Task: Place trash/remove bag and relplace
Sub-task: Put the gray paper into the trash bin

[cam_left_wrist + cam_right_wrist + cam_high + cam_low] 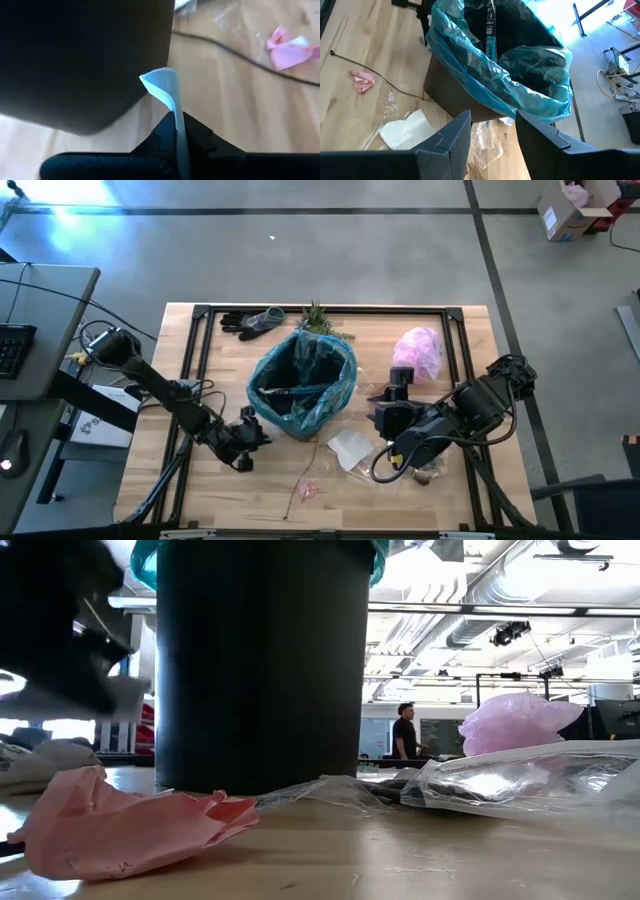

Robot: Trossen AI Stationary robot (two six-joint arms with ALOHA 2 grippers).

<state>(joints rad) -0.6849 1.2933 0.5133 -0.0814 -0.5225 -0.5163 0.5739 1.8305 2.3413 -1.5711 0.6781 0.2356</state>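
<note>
Two end effectors active | left end effector point(243, 442) pinches pale blue strip point(167, 90), bin's 8 o'clock | right end effector point(492, 127) open, 4 o'clock | teal translucent plastic liner point(300, 395) in black bin point(260, 660) | step: loading trash; next: lift strip over rim.

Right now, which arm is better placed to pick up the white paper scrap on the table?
Probably the right. Its open, empty hand is beside the white paper scrap. The left hand, across the bin, is shut on a pale blue strip.
</note>
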